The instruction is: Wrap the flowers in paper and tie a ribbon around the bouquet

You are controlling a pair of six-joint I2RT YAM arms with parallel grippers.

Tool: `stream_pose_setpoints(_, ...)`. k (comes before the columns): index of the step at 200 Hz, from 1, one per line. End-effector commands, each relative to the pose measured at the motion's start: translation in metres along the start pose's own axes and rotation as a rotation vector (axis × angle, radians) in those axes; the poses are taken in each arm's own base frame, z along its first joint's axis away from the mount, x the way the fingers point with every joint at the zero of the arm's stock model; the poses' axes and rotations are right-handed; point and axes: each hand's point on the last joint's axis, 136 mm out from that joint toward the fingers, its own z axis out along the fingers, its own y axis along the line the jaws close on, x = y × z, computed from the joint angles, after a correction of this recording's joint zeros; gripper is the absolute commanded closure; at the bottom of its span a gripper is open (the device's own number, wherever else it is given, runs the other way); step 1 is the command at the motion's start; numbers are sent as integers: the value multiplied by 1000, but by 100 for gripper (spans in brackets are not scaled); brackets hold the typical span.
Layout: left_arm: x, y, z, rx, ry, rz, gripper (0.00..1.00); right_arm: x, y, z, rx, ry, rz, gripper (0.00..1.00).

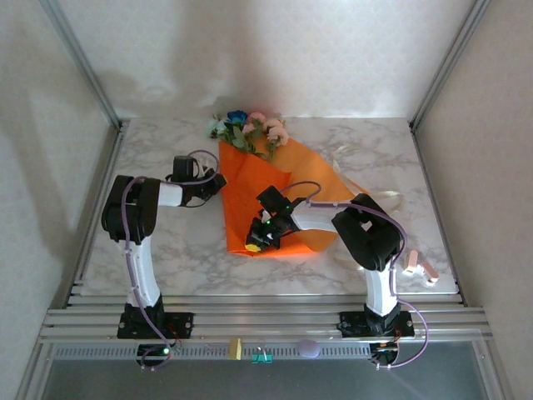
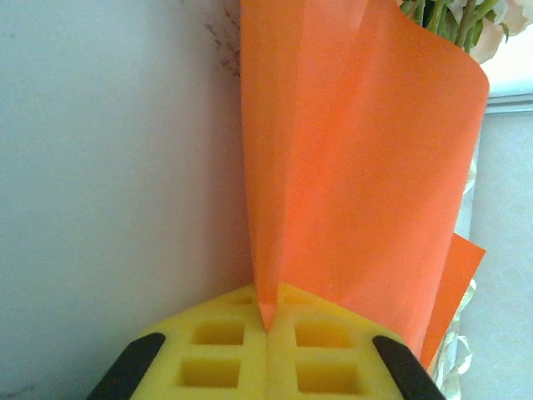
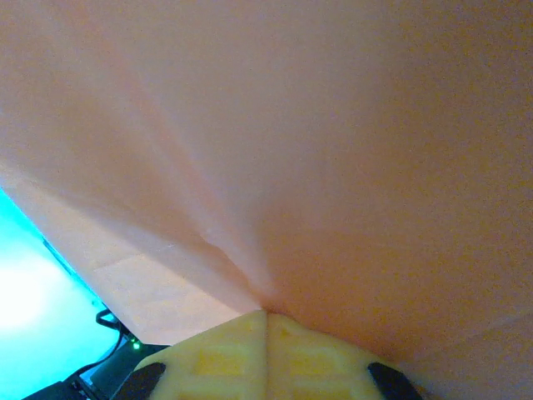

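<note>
The orange paper [image 1: 271, 196] lies on the marble table [image 1: 150, 250], partly folded around the flowers [image 1: 250, 127], whose pink, white and blue blooms stick out at its far end. My left gripper [image 1: 219, 181] is shut on the paper's left edge; in the left wrist view the sheet [image 2: 358, 158] rises from between the yellow pads [image 2: 216, 350], with green stems [image 2: 450, 17] behind. My right gripper [image 1: 253, 242] is shut on the paper's near end, and the sheet [image 3: 316, 150] drapes over that camera. The cream ribbon [image 1: 379, 196] trails on the table to the right of the paper.
Two small pinkish pieces [image 1: 420, 267] lie near the table's right front corner. Metal frame posts [image 1: 83, 67] stand at the back corners. On the front rail sit a yellow piece [image 1: 236, 348], a green clip [image 1: 263, 358] and a purple blob [image 1: 309, 347].
</note>
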Motion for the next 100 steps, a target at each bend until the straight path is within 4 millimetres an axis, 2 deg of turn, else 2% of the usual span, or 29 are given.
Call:
stream_pose_setpoints(1,-39,25,5,-74,-137,8,99,14,-90,16,282,44,158,100)
stream_pose_setpoints(12,-43,25,7,-72,-140,4,75,13,-90,15,283,44,157,100)
stream_pose_setpoints(20,-47,25,8,-70,-142,3,69,13,-90,15,283,44,157,100)
stream_pose_setpoints(31,-50,24,11,-67,-144,0,71,13,-90,15,283,45,159,100)
stream_pose_setpoints(43,-55,24,15,-62,-145,-2,93,14,-90,15,282,45,160,100)
stream_pose_setpoints(50,-57,24,17,-60,-145,-2,100,14,-90,15,282,47,161,100)
stream_pose_setpoints(76,-67,22,23,-48,-153,-9,100,13,-89,16,279,50,160,100)
stream_pose_setpoints(80,-69,23,23,-48,-154,-12,95,13,-89,16,280,50,159,100)
stream_pose_setpoints(85,-71,23,25,-47,-155,-14,82,13,-89,16,280,49,160,100)
stream_pose_setpoints(88,-72,22,26,-45,-155,-14,77,13,-89,16,280,50,158,100)
stream_pose_setpoints(100,-76,22,29,-38,-157,-20,71,12,-88,16,280,51,158,100)
